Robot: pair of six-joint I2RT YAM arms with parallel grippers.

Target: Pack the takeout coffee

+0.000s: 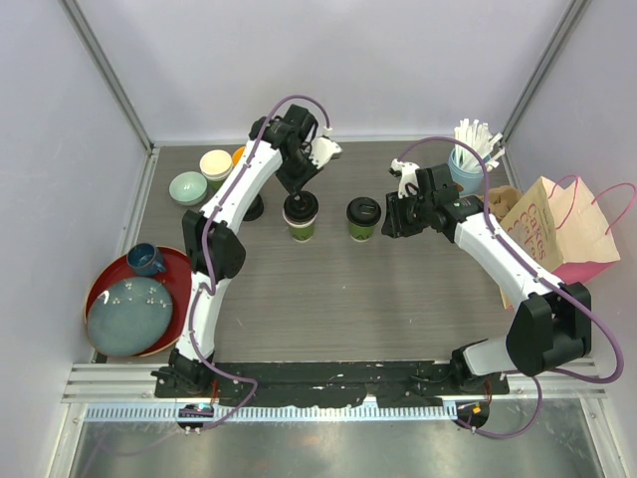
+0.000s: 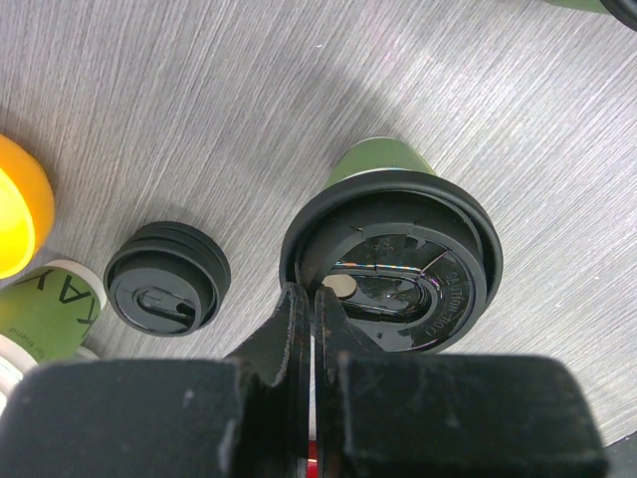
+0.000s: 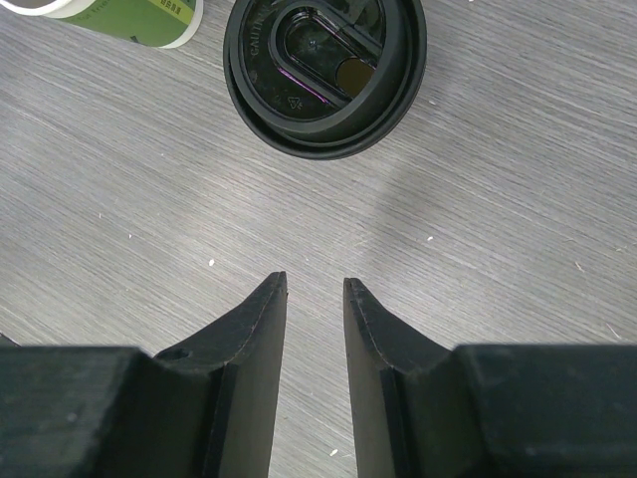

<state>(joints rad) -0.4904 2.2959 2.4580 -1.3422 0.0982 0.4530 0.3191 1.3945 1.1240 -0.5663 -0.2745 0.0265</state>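
Two dark-green cups with black lids stand mid-table: the left cup (image 1: 301,219) and the right cup (image 1: 363,219). My left gripper (image 1: 299,197) is right above the left cup. In the left wrist view its jaws are shut (image 2: 313,295), with the tips resting on the near rim of that cup's lid (image 2: 398,264). My right gripper (image 1: 389,217) is just right of the right cup, open and empty. In the right wrist view (image 3: 315,284) it hangs over bare table, short of the lidded cup (image 3: 324,70).
A loose black lid (image 2: 167,277) lies left of the left cup, near an orange bowl (image 2: 18,214) and another green cup (image 2: 45,311). A paper bag (image 1: 552,227) and a light-blue cup of straws (image 1: 470,159) are at the right. A red tray (image 1: 177,271) is at the left.
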